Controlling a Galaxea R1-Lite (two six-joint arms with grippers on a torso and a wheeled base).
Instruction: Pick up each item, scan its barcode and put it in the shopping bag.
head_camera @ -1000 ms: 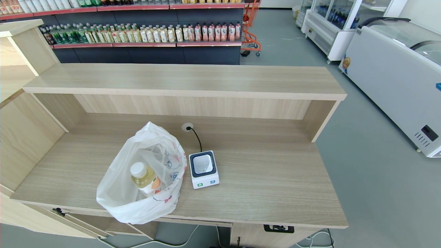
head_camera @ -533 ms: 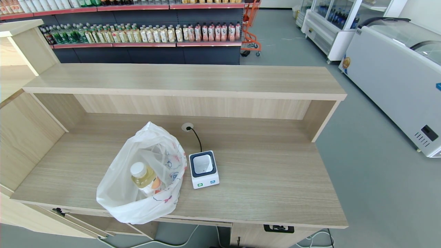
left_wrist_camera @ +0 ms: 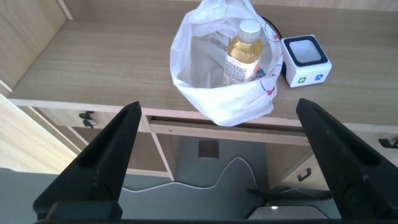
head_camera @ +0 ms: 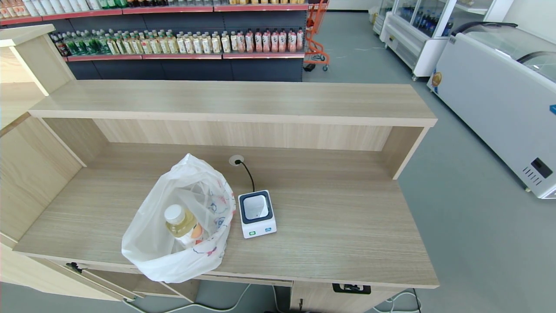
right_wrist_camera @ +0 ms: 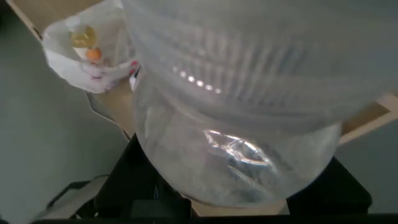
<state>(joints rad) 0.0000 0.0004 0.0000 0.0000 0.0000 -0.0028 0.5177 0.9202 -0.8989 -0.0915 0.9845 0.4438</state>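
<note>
Left of the scanner (head_camera: 256, 213), the shopping bag (head_camera: 173, 234) holds one capped bottle (head_camera: 180, 221) upright, and the left gripper (left_wrist_camera: 217, 106) hangs nearer than it, fingers spread wide and empty. The right gripper (right_wrist_camera: 242, 168) clamps a clear plastic item (right_wrist_camera: 249, 93) short of the scanner. Scanning seems next, which means turning its barcode toward the scanner's window.

The left gripper (left_wrist_camera: 217, 107) hangs wide open, while the right gripper (right_wrist_camera: 239, 171) clasps a clear plastic bottle (right_wrist_camera: 236, 87).
</note>
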